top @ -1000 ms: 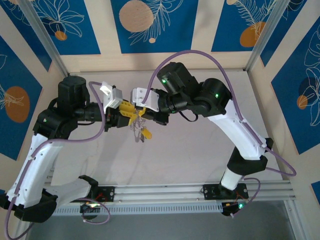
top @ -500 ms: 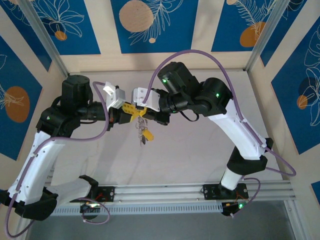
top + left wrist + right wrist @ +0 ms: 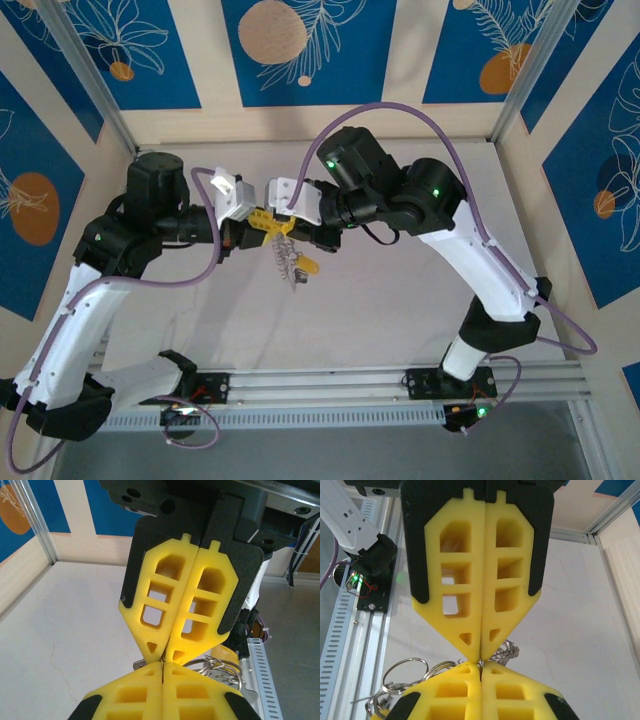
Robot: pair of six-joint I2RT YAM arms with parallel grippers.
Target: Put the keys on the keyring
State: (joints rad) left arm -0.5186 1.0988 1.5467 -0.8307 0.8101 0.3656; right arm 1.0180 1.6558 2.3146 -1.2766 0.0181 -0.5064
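Observation:
Above the table's middle my left gripper and right gripper meet tip to tip, both shut. The thin grey keyring is pinched where the tips touch. Small silvery keys and a yellow tag dangle beneath it. In the left wrist view my yellow fingers close under the right gripper, with wire loops of the keyring bunched just to the right. The right wrist view has its own gripper shut, and keyring loops spread to the left. No lilac-headed key can be made out.
The pale table lies well below the held bunch. An aluminium rail runs along the near edge by the arm bases. Blue patterned panels wall in the back and sides.
The left arm has shifted slightly to the right. The dangling keys and yellow tag have swung to the right under the joined tips. The left gripper has closed, and the right has stayed shut.

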